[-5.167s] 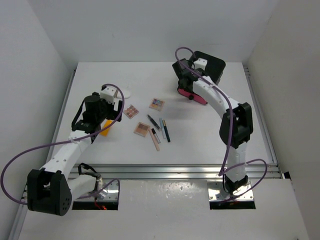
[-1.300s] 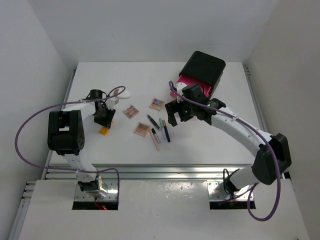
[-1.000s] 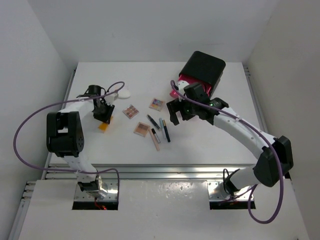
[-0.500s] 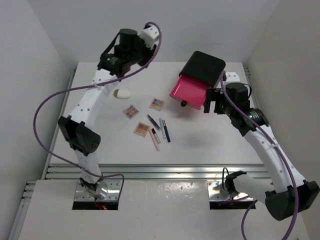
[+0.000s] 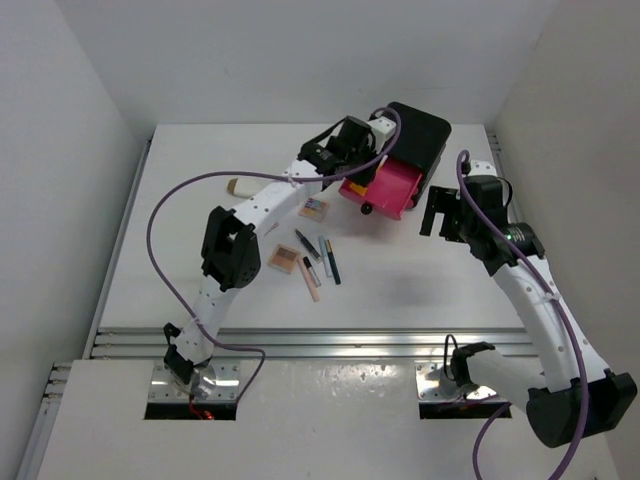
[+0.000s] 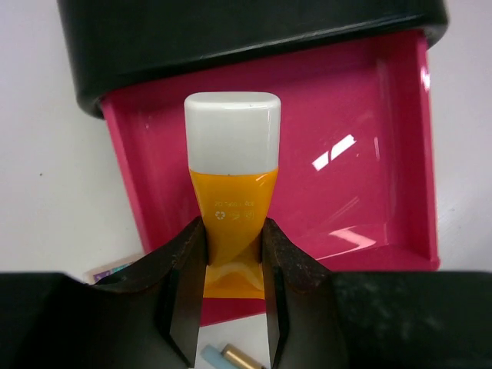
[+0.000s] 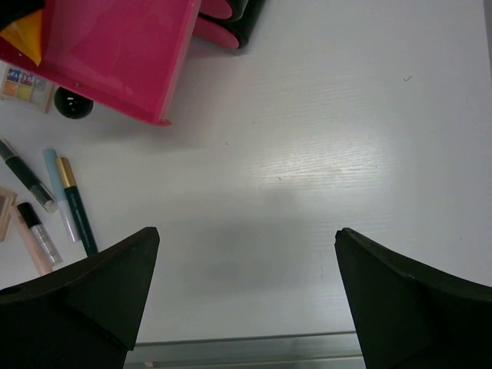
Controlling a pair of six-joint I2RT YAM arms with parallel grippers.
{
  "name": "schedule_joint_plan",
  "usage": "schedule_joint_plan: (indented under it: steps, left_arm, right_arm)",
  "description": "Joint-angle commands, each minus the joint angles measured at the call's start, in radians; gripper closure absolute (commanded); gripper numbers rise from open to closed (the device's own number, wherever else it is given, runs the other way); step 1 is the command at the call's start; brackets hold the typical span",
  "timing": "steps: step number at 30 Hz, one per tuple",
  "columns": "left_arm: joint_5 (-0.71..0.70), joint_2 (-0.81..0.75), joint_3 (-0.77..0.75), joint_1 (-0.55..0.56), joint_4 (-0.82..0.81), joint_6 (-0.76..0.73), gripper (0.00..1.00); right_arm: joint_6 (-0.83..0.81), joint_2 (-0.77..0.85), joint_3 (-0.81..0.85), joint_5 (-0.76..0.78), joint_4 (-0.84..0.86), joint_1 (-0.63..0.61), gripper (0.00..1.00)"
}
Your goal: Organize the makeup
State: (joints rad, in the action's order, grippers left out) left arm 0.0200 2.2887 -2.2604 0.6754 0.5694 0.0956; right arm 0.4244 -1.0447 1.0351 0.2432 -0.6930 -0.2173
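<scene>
Pinching the orange tube above the pink drawer, the left gripper should probably have lowered it before letting go; the right gripper gaped empty beside that drawer.

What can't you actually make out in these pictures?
Tube: left wrist view, print too small to read; bottom end hidden between left gripper fingers.
Drawer: same view, near wall partly behind that gripper.
Palette: right wrist view, cut off by the left edge.
Box: right wrist view, mostly beyond the top edge.
</scene>
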Motion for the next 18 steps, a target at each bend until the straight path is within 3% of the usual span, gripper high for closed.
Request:
schedule_joint_plan:
  steps: [1,6,12,18]
  left_arm:
    - [-0.043,-0.031,-0.028,0.006,-0.124,0.045,0.64]
    - [-0.043,0.003,-0.016,0.006,-0.134,0.066,0.6]
    - [-0.034,0.014,0.025,0.006,-0.134,0.075,0.34]
    - [-0.034,0.014,-0.008,-0.005,-0.154,0.066,0.3]
  right_arm:
    - [0.027,0.038,-0.027,0.01,-0.017,0.007,0.03]
    - [0.045,0.061,-0.05,0.024,-0.036,0.007,0.04]
    - [0.028,0.077,-0.047,0.054,-0.056,0.009,0.04]
    - [0.002,0.08,-0.009,0.08,-0.069,0.007,0.04]
